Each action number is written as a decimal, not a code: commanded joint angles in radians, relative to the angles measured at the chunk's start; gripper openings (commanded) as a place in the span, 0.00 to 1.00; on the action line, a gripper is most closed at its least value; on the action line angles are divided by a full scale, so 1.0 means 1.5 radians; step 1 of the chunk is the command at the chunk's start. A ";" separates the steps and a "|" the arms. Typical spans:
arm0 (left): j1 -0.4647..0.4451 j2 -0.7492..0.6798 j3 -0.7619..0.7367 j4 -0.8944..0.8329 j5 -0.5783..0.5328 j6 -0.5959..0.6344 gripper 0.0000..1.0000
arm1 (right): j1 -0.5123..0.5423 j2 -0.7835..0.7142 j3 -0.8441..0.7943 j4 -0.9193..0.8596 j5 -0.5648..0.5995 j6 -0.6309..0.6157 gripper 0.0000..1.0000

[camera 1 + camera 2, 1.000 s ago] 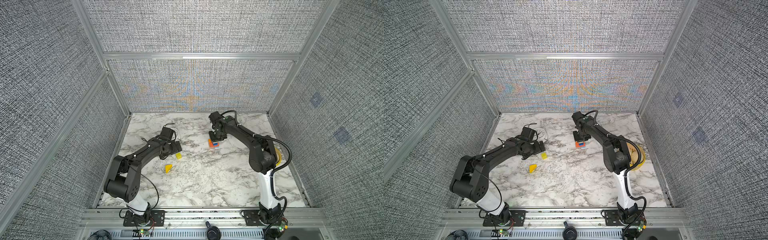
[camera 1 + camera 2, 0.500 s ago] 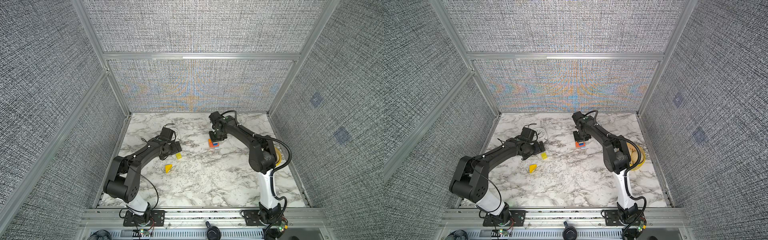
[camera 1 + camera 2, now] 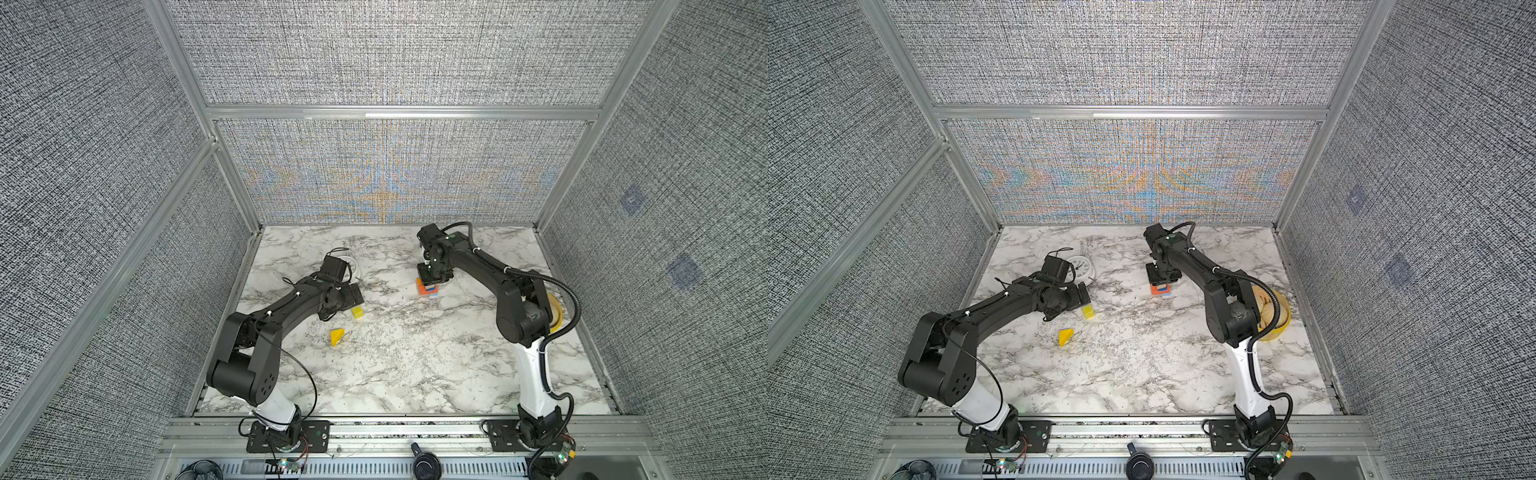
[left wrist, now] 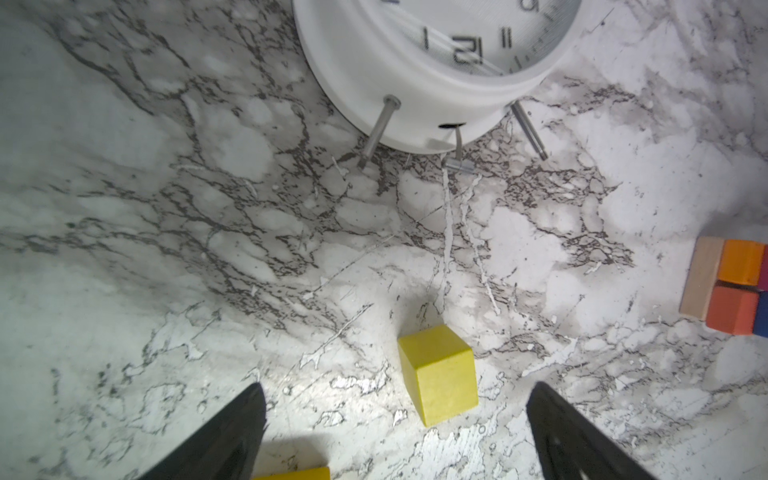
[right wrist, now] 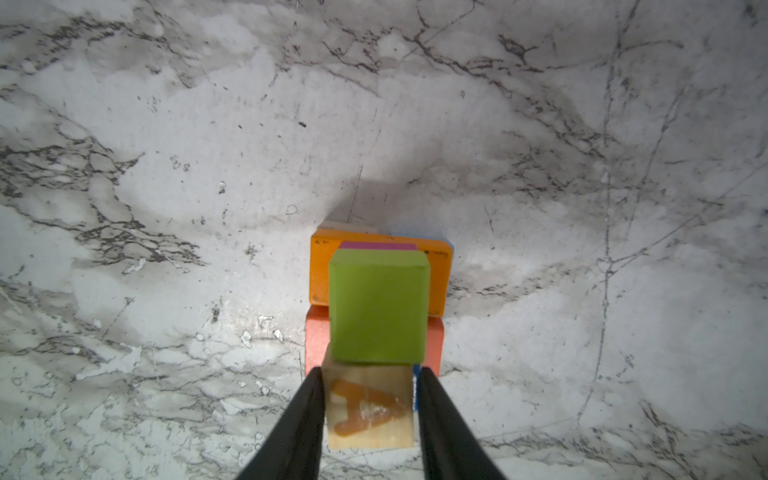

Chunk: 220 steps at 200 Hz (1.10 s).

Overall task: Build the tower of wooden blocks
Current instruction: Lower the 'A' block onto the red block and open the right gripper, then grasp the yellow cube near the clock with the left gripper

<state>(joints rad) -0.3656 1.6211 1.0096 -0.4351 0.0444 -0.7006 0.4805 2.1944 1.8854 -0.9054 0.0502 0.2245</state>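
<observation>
My right jaws straddle the tan A block (image 5: pixel 370 411) next to the green cube (image 5: pixel 378 307) on the tower (image 3: pixel 427 287), toward the desk's (image 4: pixel 166 249) back; clamped or loose, I cannot tell. Pulling away crooked could drag it and topple the tower. Left jaws gape wide just behind the yellow cube (image 4: pixel 438 374).

Clock (image 4: pixel 395 83) and tower (image 4: pixel 739 266) partly beyond the left wrist view's edge; bowl (image 3: pixel 1282 322) half behind right arm (image 3: pixel 1196 270).
</observation>
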 commanded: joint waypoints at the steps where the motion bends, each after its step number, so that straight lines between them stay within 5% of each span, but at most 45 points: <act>1: 0.000 -0.006 0.000 0.006 -0.002 0.002 0.99 | 0.000 0.001 0.005 -0.006 -0.001 -0.003 0.46; 101: -0.004 -0.017 0.028 -0.076 -0.017 0.056 0.94 | -0.001 -0.044 -0.029 0.014 0.008 0.002 0.52; 220: -0.069 0.101 0.144 -0.143 -0.046 0.065 0.84 | 0.000 -0.183 -0.172 0.121 0.009 0.033 0.52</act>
<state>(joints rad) -0.4587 1.7412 1.2011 -0.6304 -0.0231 -0.6022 0.4789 1.9339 1.6390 -0.7586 0.0696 0.2607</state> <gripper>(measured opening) 0.854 0.519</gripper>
